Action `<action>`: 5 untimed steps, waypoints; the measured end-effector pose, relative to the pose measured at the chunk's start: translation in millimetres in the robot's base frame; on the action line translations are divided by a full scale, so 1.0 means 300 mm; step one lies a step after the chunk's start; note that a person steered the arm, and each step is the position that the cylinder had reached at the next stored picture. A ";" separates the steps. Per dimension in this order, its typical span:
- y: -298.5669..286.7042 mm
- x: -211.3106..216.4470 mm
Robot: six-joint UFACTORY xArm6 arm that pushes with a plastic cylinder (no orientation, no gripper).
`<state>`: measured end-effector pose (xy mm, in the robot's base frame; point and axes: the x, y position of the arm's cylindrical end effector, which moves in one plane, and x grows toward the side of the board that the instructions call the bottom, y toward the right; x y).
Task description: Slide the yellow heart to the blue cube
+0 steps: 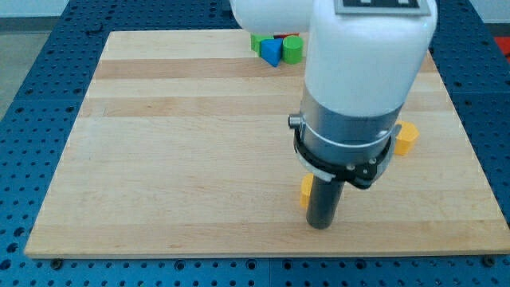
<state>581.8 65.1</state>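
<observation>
My tip (320,224) stands near the board's bottom edge, right of centre. The yellow heart (305,190) shows only as a sliver at the rod's left side; the rod hides most of it and looks to be touching it. The blue cube is hidden behind the arm's body. A second yellow block (406,137) peeks out at the arm's right side, where the blue cube stood beside it.
A cluster at the view's top centre holds a green block (259,40), a blue block (272,52) and a green cylinder (292,49); the arm covers part of it. The wooden board (175,143) lies on a blue perforated table.
</observation>
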 end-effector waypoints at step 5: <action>-0.012 -0.032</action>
<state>572.1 61.6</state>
